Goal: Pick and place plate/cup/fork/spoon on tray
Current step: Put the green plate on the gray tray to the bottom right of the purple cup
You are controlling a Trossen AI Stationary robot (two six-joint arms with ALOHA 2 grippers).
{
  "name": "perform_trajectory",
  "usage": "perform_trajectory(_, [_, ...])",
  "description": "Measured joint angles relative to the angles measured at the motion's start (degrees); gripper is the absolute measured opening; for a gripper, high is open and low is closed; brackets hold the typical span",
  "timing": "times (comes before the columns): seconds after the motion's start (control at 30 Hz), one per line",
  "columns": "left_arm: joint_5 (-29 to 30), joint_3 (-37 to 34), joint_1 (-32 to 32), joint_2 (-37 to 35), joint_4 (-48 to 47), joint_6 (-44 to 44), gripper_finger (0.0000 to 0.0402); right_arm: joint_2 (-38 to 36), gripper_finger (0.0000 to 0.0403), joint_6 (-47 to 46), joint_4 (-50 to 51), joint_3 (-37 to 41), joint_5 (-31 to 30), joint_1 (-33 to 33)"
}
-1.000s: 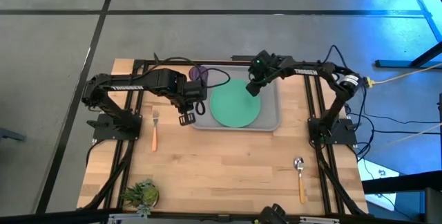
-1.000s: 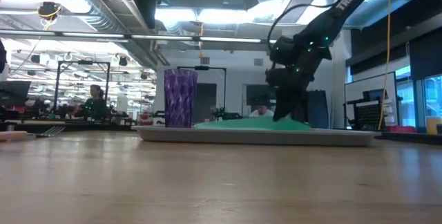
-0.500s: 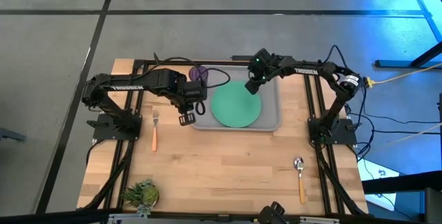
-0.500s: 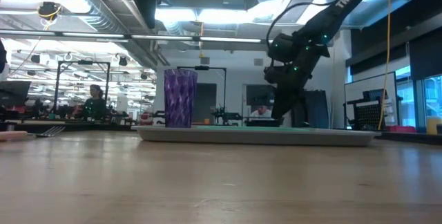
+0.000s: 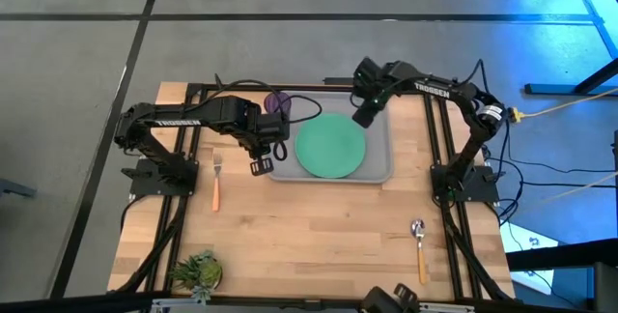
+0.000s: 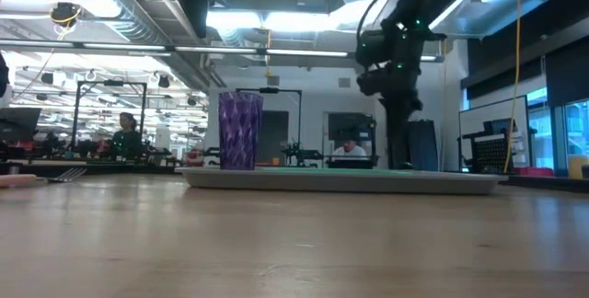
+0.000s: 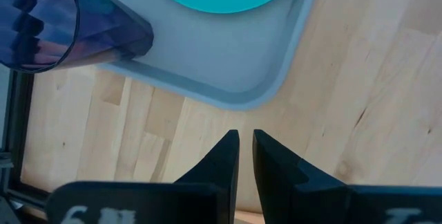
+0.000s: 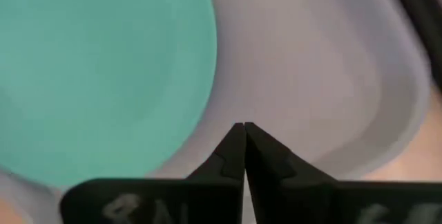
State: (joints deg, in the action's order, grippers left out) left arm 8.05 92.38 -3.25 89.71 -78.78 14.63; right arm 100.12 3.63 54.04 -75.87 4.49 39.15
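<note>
Your right gripper [image 5: 364,117] is lifting away from the plate [image 5: 329,146] lying flat in the tray [image 5: 379,170], fingers pressed together, pinching nothing

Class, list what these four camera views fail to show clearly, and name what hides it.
- Plate: low view, hidden behind the tray rim.
- Spoon: out of frame in both wrist views.
- Cup: left wrist view, cut off by the picture's edge.
</note>
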Motion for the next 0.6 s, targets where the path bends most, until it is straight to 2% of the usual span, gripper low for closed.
perform_trajectory(0.27, [0.01,0.0,0.01,0.0,0.0,0.01,0.0037,0.02,0.0004,-0.03,2.59,11.41,4.64,-1.29])
perform_trajectory(0.43, [0.0,0.0,0.01,0.0,0.0,-0.01,0.0037,0.04,0.0002,-0.52,-2.37,16.28,7.9,-3.01])
perform_trajectory(0.6, [0.0,0.0,0.0,0.0,0.0,-0.01,0.0037,0.07,0.0002,-1.83,-7.7,17.1,10.61,-4.42])
